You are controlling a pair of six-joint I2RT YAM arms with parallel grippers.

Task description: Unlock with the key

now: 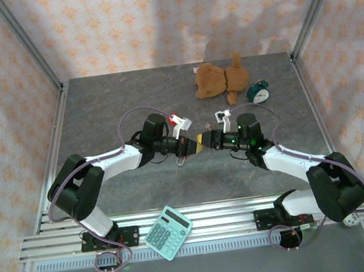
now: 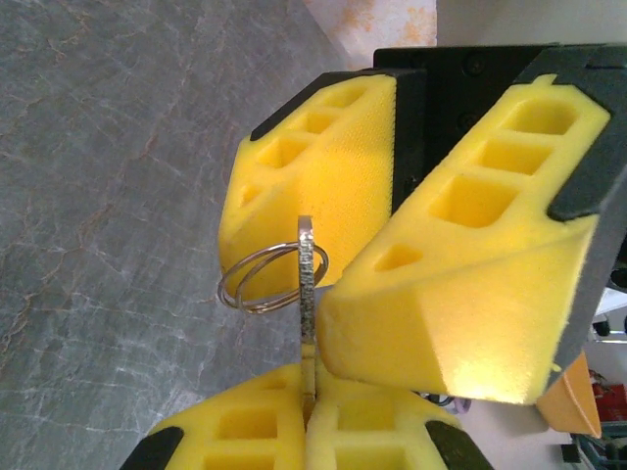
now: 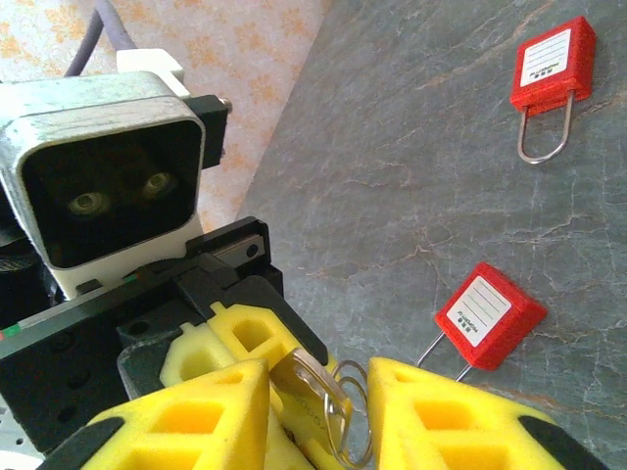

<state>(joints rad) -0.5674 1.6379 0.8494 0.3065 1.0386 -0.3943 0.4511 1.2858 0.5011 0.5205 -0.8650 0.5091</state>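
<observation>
Between tightly pressed fingers of left gripper (image 2: 310, 406), key (image 2: 306, 284): small, light, stiff, slick metal, loose ring (image 2: 257, 282) attached; right gripper (image 3: 318, 380) fingers narrowly apart flanking it, probably best pinched across its flat faces; red padlock (image 3: 488, 315) lying beyond the fingertips.

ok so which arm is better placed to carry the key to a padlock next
Right, probably. The right gripper straddles the key with jaws apart, ready to take it, and two red padlocks lie on the table in its wrist view. The left gripper is shut on the key.
</observation>
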